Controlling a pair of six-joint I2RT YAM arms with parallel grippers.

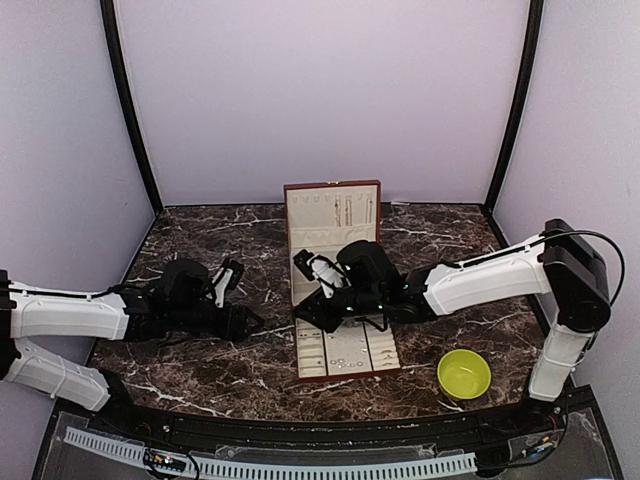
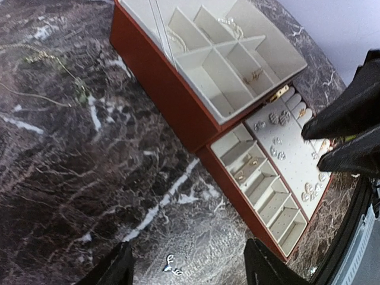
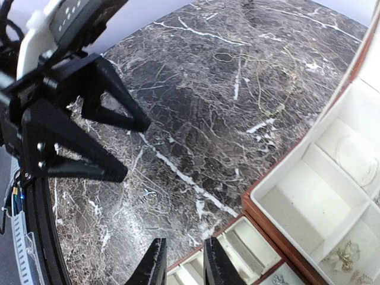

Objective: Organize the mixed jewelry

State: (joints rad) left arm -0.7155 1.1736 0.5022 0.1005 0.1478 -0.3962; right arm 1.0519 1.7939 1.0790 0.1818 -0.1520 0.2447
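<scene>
My left pincer (image 2: pixel 188 264) is spread wide and empty over a tiny silvery stud (image 2: pixel 173 268) on the worktop (image 2: pixel 71 178), bottom centre of the left wrist view. My right pincer (image 3: pixel 185 264) is slightly parted and empty. The stud looks featherlight, hard and slippery, so I'd pinch its sides low.

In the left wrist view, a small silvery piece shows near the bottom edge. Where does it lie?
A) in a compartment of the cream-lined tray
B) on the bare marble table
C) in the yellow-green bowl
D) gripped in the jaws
B: the silvery piece lies on the dark marble table, seen between the spread jaws of the left gripper, touching neither, and apart from the reddish-brown box.
</scene>
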